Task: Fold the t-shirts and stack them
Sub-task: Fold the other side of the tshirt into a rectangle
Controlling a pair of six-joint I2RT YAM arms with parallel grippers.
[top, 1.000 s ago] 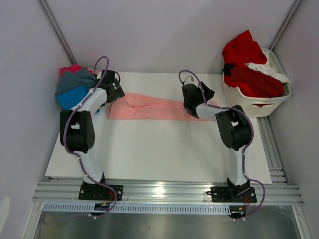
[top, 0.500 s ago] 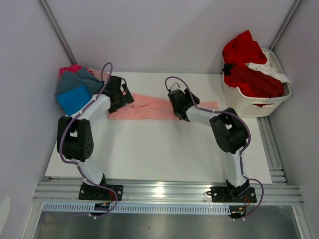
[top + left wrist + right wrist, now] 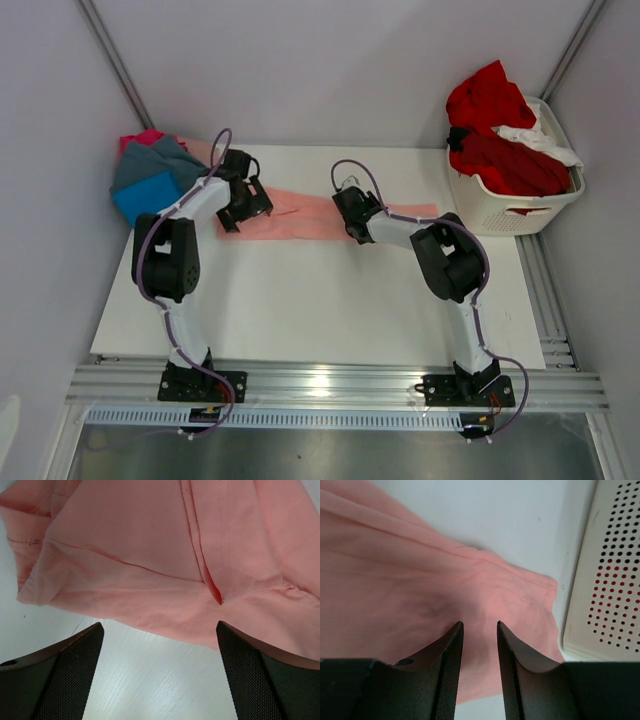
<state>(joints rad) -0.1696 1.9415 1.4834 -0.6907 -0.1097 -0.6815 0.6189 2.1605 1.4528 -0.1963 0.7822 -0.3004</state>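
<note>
Right gripper [image 3: 479, 625], now moved in to the middle of the shirt [image 3: 300, 213], narrows its jaws, hold unclear; left gripper [image 3: 159, 630] gapes empty; a fold likely begins

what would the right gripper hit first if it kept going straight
The salmon-pink t-shirt: its cloth lies straight ahead of the right gripper, seemingly very close. The white laundry basket sits off to the side.
</note>
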